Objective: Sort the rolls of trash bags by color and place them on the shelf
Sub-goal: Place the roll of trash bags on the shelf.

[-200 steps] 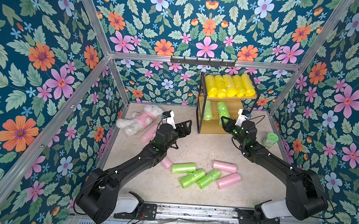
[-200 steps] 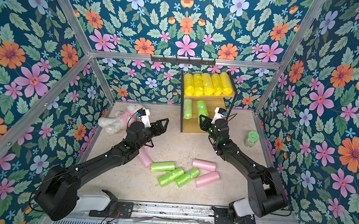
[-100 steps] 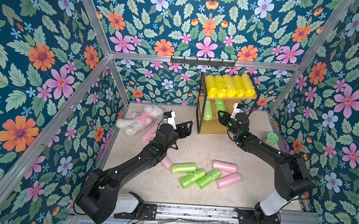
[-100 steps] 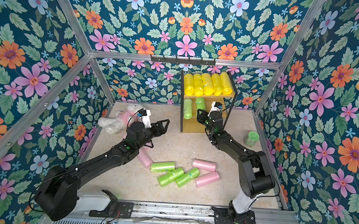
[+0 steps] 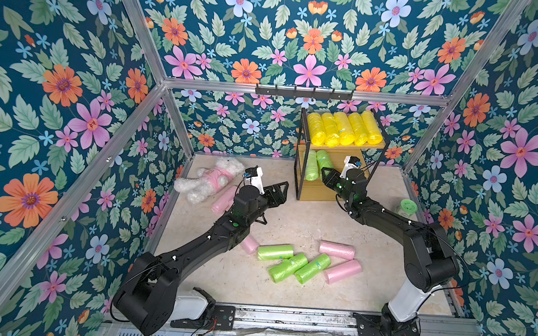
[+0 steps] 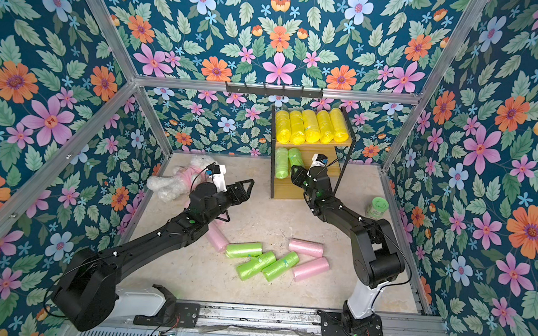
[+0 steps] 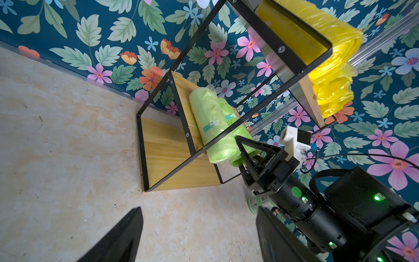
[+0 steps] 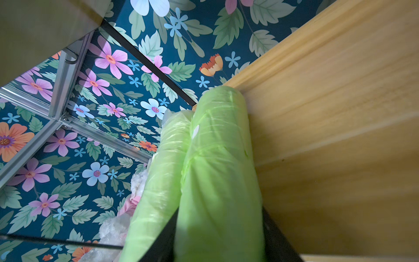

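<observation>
Several yellow rolls point(image 5: 345, 128) lie side by side on the top board of the shelf point(image 5: 321, 192). Two green rolls lie on the middle board. My right gripper point(image 5: 327, 176) reaches into that tier, and its jaws hug the nearer green roll point(image 8: 217, 170) on both sides, beside the other green roll point(image 8: 158, 181). My left gripper point(image 5: 280, 192) hangs open and empty above the floor, left of the shelf. On the floor lie three green rolls point(image 5: 288, 267) and several pink rolls point(image 5: 336, 249); one pink roll point(image 5: 225, 199) is by the plush toy.
A white plush toy in a pink shirt point(image 5: 208, 179) lies at the back left. A green-lidded jar point(image 5: 406, 207) stands by the right wall. A black hook rail point(image 5: 303, 91) hangs above the shelf. Flowered walls close three sides.
My right arm has carried the green roll farther into the middle tier, beside the roll lying there. The left arm has not moved.
</observation>
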Robot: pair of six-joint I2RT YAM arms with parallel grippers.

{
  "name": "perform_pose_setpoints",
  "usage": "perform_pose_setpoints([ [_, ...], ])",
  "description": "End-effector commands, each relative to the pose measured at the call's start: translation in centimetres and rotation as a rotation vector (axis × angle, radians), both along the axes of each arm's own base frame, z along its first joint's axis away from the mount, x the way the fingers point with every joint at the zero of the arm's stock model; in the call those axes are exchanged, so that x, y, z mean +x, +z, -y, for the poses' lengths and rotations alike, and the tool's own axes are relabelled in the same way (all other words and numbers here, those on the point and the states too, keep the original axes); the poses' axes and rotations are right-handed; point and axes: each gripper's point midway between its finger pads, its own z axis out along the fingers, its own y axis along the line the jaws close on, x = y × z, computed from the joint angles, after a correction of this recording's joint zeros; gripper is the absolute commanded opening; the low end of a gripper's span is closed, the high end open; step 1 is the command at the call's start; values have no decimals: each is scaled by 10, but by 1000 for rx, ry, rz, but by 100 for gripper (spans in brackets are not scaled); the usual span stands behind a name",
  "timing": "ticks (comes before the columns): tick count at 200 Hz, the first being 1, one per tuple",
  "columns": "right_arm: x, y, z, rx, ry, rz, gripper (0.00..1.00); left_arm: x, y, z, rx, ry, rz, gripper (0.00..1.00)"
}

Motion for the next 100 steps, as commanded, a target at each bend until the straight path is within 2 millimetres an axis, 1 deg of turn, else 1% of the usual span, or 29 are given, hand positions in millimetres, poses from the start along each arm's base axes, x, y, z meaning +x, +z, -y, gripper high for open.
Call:
perform_pose_setpoints([
  [1, 6, 7, 1, -9, -17, 27, 49, 1, 5, 1, -2, -7, 23, 84],
  [28, 8, 5, 0, -12, -12, 22, 52, 1, 7, 1, -1, -9, 26, 84],
  [51, 7, 7, 0, -11, -11, 24, 54, 1, 4, 1, 10, -6, 22, 84],
  [65, 4, 9, 0, -8, -9, 28, 57, 1, 2, 1, 16, -6, 19, 84],
  [100, -5, 17, 5, -6, -11, 42, 62, 1, -10, 2, 51, -15, 0, 84],
])
